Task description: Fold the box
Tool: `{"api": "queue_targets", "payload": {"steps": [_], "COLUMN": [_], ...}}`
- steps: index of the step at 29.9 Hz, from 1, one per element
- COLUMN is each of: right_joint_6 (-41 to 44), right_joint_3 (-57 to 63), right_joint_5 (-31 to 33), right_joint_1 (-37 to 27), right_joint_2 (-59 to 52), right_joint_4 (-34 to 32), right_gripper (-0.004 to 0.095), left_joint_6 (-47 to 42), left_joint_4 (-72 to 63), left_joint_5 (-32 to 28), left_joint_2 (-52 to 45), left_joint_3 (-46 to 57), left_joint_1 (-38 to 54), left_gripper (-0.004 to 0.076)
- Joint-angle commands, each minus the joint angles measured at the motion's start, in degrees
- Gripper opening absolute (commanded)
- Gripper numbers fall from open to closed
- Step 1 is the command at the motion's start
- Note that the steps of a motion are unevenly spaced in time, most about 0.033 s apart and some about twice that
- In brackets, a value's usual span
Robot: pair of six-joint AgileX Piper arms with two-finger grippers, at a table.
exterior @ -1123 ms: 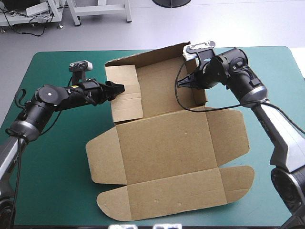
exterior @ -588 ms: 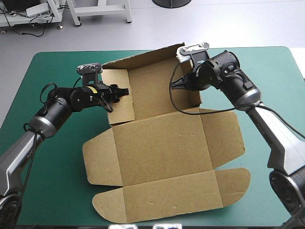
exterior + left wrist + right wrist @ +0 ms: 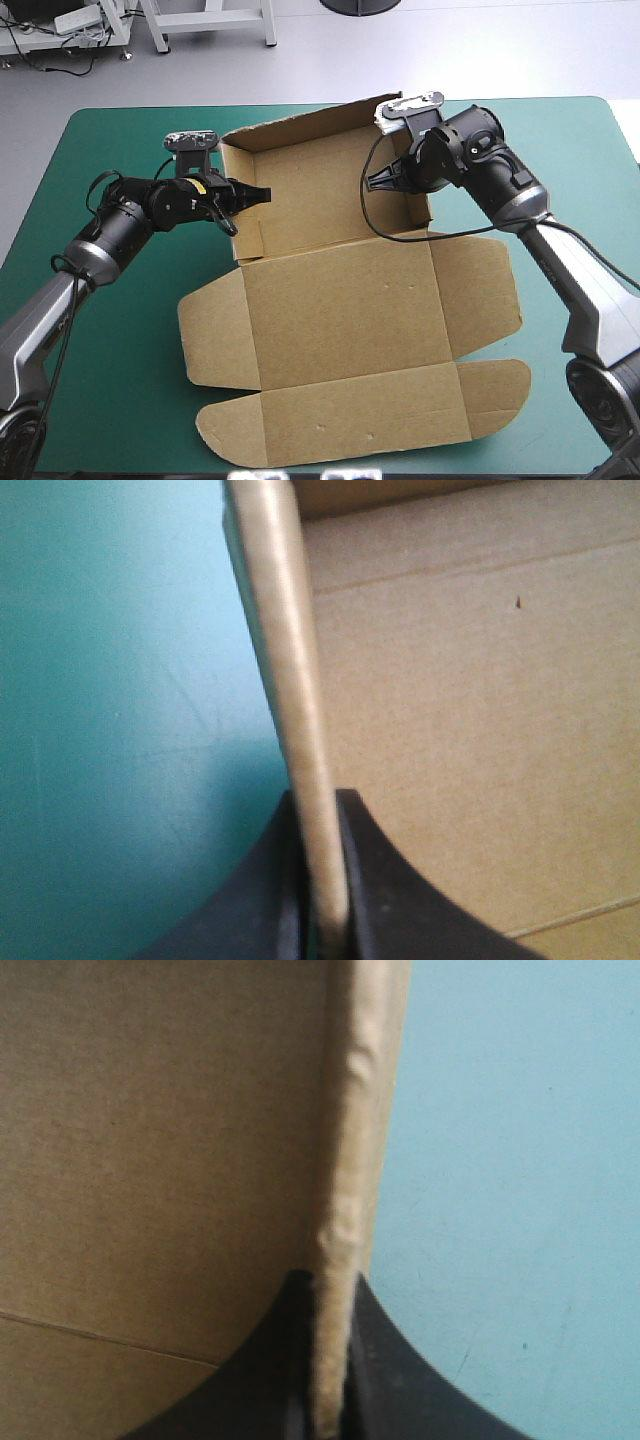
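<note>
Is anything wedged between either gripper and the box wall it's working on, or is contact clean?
Nothing visible stands in the way. The left gripper and the right gripper are each shut directly on a raised side wall of the box, with only board in their grip.

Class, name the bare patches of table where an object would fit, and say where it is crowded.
Bare teal-green cover shows at the far-left corner beyond the left arm, the near-left corner beside the box, and the far-right corner. Crowded: the middle, where left gripper and right gripper pinch the box's raised walls.
</note>
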Motion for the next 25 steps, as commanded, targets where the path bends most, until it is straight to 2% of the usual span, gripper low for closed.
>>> {"api": "queue_targets", "payload": {"steps": [1, 4, 12, 14, 20, 25], "right_joint_6": [-0.34, -0.34, -0.76, -1.09, 0.55, 0.55], "right_joint_3": [-1.71, -1.83, -3.00, -4.28, -8.88, -8.28], "right_joint_5": [-1.88, 0.40, 8.34, 8.48, 8.48, 8.48], "right_joint_1": [0.62, 0.62, 3.46, 4.28, 3.90, 0.94], "right_joint_2": [-2.64, -2.64, -2.64, -3.06, -3.32, -2.06], "right_joint_4": [3.65, 4.03, 5.12, 5.22, 4.75, 8.20], "right_gripper": [-0.0017, -0.0017, -0.0017, -0.0017, -0.0017, -0.0017], "left_joint_6": [-1.57, -4.26, -2.38, -2.23, -2.23, -2.23], "left_joint_4": [0.84, 6.87, 10.99, 12.96, 16.91, 16.16], "left_joint_5": [-1.83, 2.83, 23.32, 27.26, 32.20, 36.69], "left_joint_2": [-3.07, -2.44, 2.89, 3.98, 7.25, 11.41], "left_joint_3": [-6.63, -10.74, -24.33, -27.07, -33.18, -37.23], "left_joint_1": [-1.42, -2.08, -3.17, -4.61, -7.03, -7.03], "left_gripper": [-0.0006, -0.0006, -0.0006, -0.0006, -0.0006, -0.0006]}}
